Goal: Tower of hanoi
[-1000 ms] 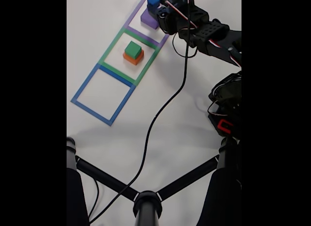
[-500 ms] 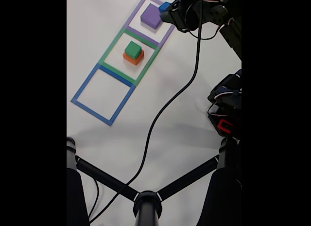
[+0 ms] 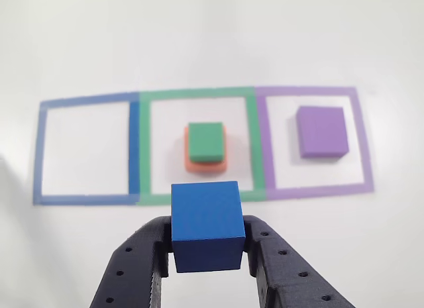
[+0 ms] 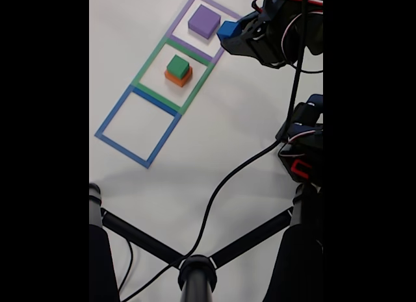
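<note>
One blue cube point(image 3: 206, 225) clamped in unmarked jaws, unlabelled.

Gripper point(image 3: 207, 255) enters the other view from 6 o'clock, black fingers point(image 3: 136, 258) clamped on opposite side faces of a blue cube point(image 3: 207, 225), held clear above the desk. In the fixed view the gripper point(image 4: 233, 33) sits at 1 o'clock, pointing toward 9 o'clock, arm trailing back toward 3 o'clock.

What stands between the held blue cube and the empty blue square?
The green-on-orange stack does. The hand holds the blue cube above the table; the green-on-orange stack sits beside the blue square, not inside it.
</note>
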`<state>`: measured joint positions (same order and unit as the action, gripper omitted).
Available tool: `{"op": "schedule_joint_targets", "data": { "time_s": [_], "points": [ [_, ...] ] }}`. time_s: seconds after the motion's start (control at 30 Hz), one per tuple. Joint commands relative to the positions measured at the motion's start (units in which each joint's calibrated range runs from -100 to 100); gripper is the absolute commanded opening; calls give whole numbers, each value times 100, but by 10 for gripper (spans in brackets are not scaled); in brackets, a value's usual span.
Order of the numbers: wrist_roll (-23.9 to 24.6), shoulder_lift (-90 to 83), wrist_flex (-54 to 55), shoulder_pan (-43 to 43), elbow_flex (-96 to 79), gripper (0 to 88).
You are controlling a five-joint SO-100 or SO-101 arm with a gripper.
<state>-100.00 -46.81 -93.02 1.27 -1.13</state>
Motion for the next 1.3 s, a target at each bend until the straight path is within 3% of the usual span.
{"op": "schedule_joint_targets", "data": {
  "time_s": [0.0, 0.17, 0.37, 0.57, 0.83, 1.27],
  "points": [
    [37, -231, 38, -176, 0, 7],
    [0, -575, 678, -115, -1164, 8],
    [0, -968, 2475, 106, -3308, 9],
    [0, -968, 5016, 106, -5298, 11],
    [0, -255, 9257, -24, -7642, 10],
    [0, 1172, 11645, -77, -8451, 12]
  ]
}}
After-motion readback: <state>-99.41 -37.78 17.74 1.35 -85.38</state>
